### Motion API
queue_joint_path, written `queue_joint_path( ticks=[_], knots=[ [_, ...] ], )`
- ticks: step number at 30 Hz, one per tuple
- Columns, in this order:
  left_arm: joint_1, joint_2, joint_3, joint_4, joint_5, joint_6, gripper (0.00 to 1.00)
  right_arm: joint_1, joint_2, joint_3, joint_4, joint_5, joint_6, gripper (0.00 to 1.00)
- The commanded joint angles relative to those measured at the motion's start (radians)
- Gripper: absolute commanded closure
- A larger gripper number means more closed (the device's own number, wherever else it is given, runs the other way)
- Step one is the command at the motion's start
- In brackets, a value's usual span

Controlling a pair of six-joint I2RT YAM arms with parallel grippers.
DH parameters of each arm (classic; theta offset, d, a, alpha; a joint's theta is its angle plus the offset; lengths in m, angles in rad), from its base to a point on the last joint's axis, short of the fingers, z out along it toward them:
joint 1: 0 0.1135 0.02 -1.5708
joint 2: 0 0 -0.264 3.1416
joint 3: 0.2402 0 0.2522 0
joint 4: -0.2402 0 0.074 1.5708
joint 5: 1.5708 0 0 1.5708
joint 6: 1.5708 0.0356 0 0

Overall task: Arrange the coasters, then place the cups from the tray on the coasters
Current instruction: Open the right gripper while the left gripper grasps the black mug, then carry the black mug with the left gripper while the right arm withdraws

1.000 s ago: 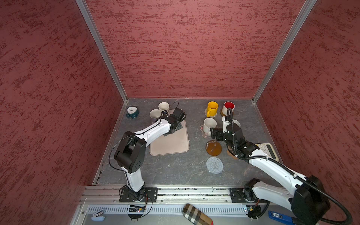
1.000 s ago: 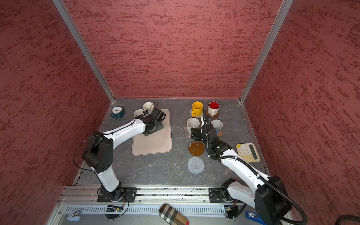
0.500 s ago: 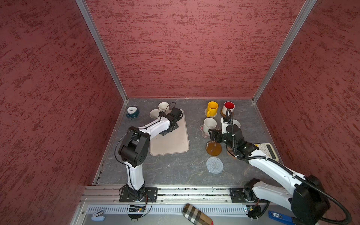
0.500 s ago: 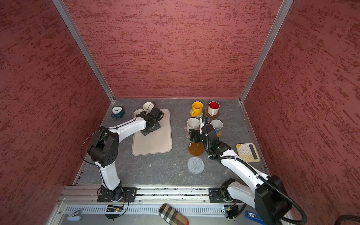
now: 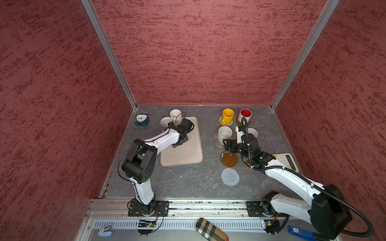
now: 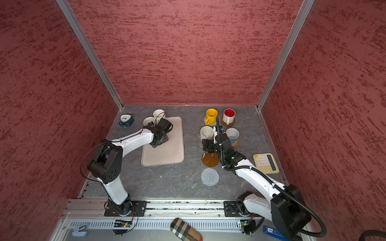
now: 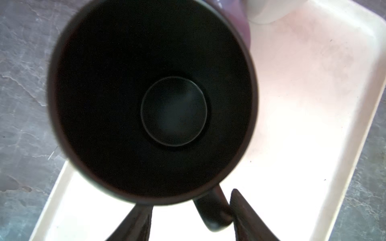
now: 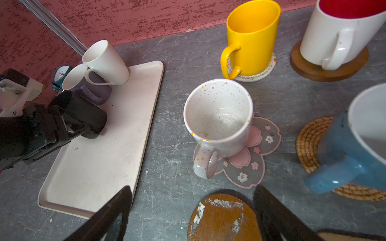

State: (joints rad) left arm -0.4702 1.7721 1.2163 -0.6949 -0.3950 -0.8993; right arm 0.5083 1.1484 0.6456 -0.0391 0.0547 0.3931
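left pincer (image 7: 190, 200): jaws apart, straddling handle of black mug (image 7: 154, 100), one side touching it, gap at the other | mug just ahead of pincer, upright on tray (image 7: 313, 104) | right pincer (image 8: 192, 187): jaws wide, holding nothing | brown disc coaster (image 8: 223, 219) on surface (image 8: 171, 187) below, between its jaws | speckled mug (image 8: 217, 116) on pink flower coaster (image 8: 261, 146) just beyond

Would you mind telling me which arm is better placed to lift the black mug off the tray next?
Left. The left claw straddles the handle of the black mug on the tray; the right claw hangs open over an empty brown coaster, away from the tray.
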Motion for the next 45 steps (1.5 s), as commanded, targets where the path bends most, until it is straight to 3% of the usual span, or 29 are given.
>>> queue_joint_path(
  ticks=[1,9,28,36,42,45],
  knots=[
    [0.023,-0.048,-0.042,0.015,-0.023,0.012,0.47,-0.002,0.008,-0.008,0.039,-0.006,0.009,0.09],
    [0.067,-0.123,-0.138,0.075,0.005,0.061,0.5,-0.002,0.019,-0.007,0.039,0.0,0.006,0.09],
    [0.113,-0.072,-0.143,0.172,0.057,0.184,0.68,-0.002,0.026,0.002,0.03,0.009,-0.005,0.09],
    [0.119,-0.049,-0.12,0.176,0.073,0.218,0.81,-0.002,0.028,0.006,0.027,0.017,-0.008,0.08],
    [0.12,-0.067,-0.117,0.168,0.086,0.242,0.99,-0.002,0.03,0.009,0.026,0.015,-0.01,0.08],
    [0.119,-0.08,-0.118,0.165,0.096,0.255,1.0,-0.002,0.03,0.014,0.022,0.014,-0.011,0.08]
  ],
)
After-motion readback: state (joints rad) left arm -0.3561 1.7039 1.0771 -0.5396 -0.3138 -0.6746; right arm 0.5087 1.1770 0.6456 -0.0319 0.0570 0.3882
